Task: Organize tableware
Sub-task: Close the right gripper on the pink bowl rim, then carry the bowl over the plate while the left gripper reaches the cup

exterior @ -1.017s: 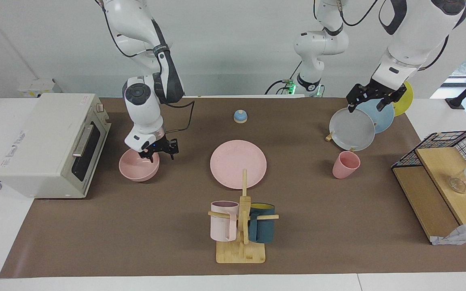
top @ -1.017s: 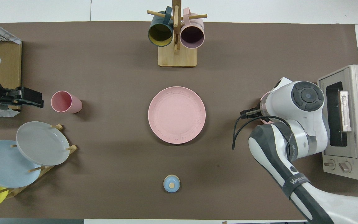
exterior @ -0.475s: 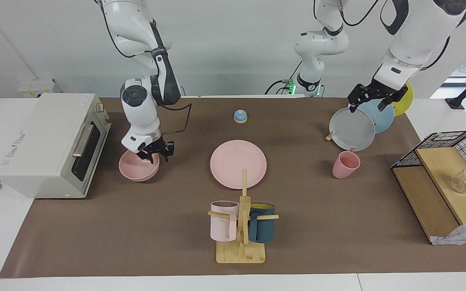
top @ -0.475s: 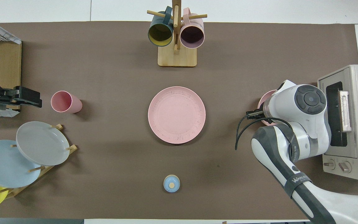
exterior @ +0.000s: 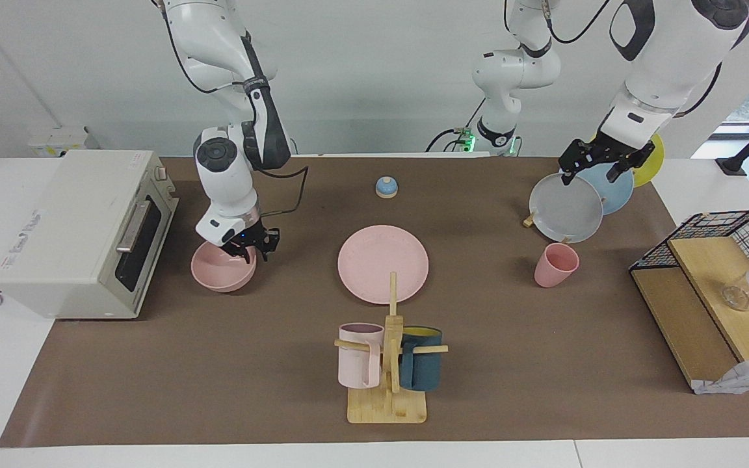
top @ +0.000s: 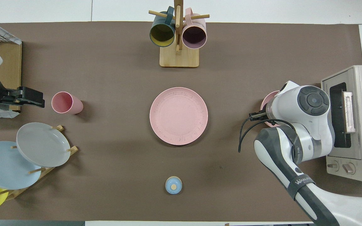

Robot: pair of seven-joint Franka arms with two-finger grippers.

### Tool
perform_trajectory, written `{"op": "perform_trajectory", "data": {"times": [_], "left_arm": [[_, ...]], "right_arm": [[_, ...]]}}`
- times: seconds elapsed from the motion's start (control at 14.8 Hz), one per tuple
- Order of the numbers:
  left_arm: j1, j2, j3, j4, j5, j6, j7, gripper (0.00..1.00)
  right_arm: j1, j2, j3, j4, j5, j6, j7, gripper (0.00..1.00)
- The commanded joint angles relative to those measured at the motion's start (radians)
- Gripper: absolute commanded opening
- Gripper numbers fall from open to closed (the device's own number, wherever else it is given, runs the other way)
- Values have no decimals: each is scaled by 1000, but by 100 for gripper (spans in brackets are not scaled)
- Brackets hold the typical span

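On brown mat [exterior: 218, 364]: round matte plate [exterior: 383, 264].

Plate [exterior: 383, 263] between bowl [exterior: 222, 272] and cup [exterior: 554, 265]

Bright even indoor light, soft short shadows, sharp focus, no glare

White arms [exterior: 218, 26], grey joints, black cables
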Motion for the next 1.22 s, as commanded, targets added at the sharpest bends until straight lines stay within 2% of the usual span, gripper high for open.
{"op": "perform_trajectory", "data": {"times": [0.0,0.14,0.2,0.34,0.47,0.54,0.68,0.81,0.95,1.15], "left_arm": [[15,-12,-10,-20,16,25,-9,100],[15,-9,-10,-22,16,30,-9,100],[15,-9,-10,-20,16,28,-9,100],[15,-8,-10,-20,14,30,-9,100],[16,1,-10,-22,-3,49,-9,100],[19,27,-10,-22,-17,69,-11,100],[38,81,-10,-31,-41,123,-13,100],[36,136,-11,-58,-43,195,-14,100],[30,188,-11,-103,-53,302,-16,100],[5,199,-11,-213,-54,443,-40,100]], "right_arm": [[-19,-18,5,-21,-21,18,-32,0],[3,-15,8,19,-46,-26,-27,0],[39,0,7,76,-49,-92,-20,0],[119,37,7,241,-51,-245,38,0],[214,83,7,376,-52,-344,176,0],[296,139,7,480,-64,-418,278,0],[398,320,10,767,-78,-578,504,0],[470,458,11,951,-64,-625,626,0],[496,499,17,981,-61,-570,693,0],[501,538,22,986,-63,-511,707,0]]}}
